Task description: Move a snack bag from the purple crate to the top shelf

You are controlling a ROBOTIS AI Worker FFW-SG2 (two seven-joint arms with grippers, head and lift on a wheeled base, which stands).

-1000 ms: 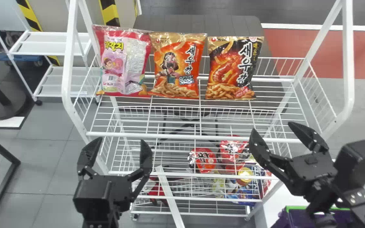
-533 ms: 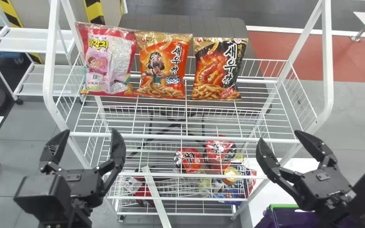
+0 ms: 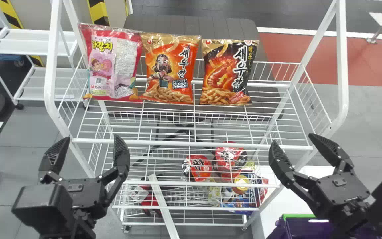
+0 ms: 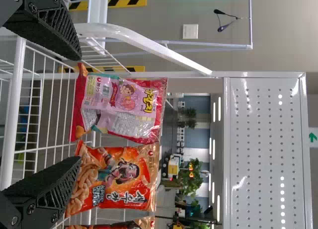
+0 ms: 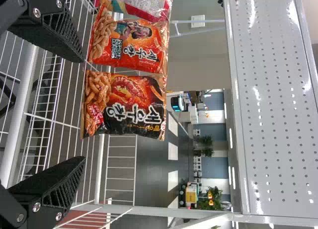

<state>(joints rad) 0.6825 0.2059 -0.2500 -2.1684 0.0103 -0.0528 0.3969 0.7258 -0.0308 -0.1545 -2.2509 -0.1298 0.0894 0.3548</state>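
Three snack bags (image 3: 170, 68) on top shelf (image 3: 191, 143), left fingers (image 3: 121, 154) and right fingers (image 3: 281, 161) wide

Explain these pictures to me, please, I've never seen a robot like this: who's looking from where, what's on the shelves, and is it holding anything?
This is a two-armed robot, and its cameras look out from its own body. The head view looks forward and down past both arms. Each wrist view comes from a camera on that arm, turned on its side, so upright things appear lying down.

The left gripper and right gripper are open and empty, in front of a white wire rack. Three snack bags stand side by side on its upper shelf: from the robot's left, a pink one, an orange one and a black-and-orange one. Lower down are red round packages. The purple crate is at the robot's right, partly behind the right arm.
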